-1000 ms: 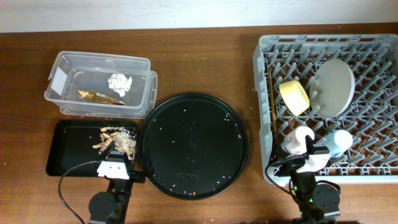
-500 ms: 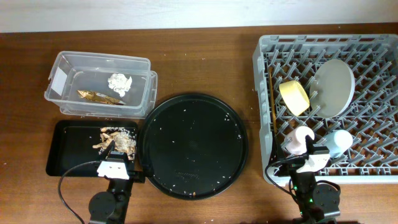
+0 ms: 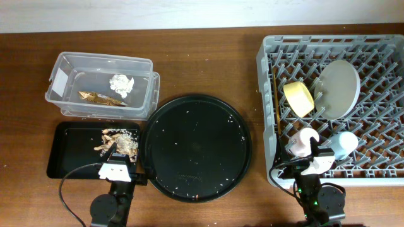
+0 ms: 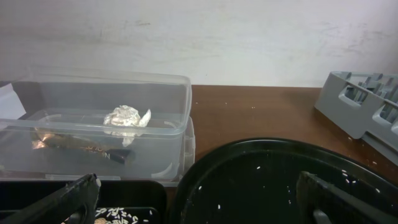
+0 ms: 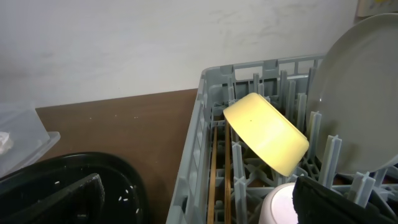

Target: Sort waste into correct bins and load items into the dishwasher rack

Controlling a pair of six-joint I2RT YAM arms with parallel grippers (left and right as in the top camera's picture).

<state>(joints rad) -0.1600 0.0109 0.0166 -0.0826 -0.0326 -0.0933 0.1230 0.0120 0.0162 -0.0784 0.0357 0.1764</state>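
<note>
The clear box (image 3: 63, 101) holds the white tissue ball (image 3: 121, 84) and the gold-brown wrapper (image 3: 98, 97); both also show in the left wrist view (image 4: 127, 117). The shallow black tray (image 3: 69, 151) holds the food scraps (image 3: 117, 142). The grey rack (image 3: 268, 94) holds the grey plate (image 3: 338, 88), the yellow bowl (image 3: 298, 98), the chopsticks (image 3: 278, 113), the pink cup (image 3: 303, 144) and the blue cup (image 3: 344, 144). My left gripper (image 4: 199, 205) is open and empty at the front edge between both trays. My right gripper (image 5: 205, 208) is open and empty at the rack's front left corner.
A large round black tray (image 3: 196, 146) flecked with rice grains lies between the shallow tray and the rack. The wooden table (image 3: 208, 57) runs to a white wall behind. Both wrists reach in over the front edge.
</note>
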